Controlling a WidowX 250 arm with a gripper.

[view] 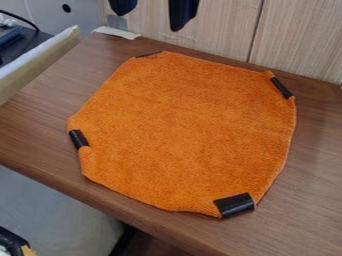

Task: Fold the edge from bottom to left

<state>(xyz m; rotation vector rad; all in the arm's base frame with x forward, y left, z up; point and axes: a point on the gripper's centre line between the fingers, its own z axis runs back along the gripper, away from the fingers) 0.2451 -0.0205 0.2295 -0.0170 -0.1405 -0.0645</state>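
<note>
Black gripper [149,22] at the top edge of the frame, fingers wide apart, orange cloth [187,130] spread across the centre, black strips [234,205] along its edge, brown wooden table [314,160] beneath, pale wood panel [297,35] at upper right

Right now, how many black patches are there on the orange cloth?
4 black patches on the cloth: one left, one lower right, one upper right, one thin upper left.
</note>
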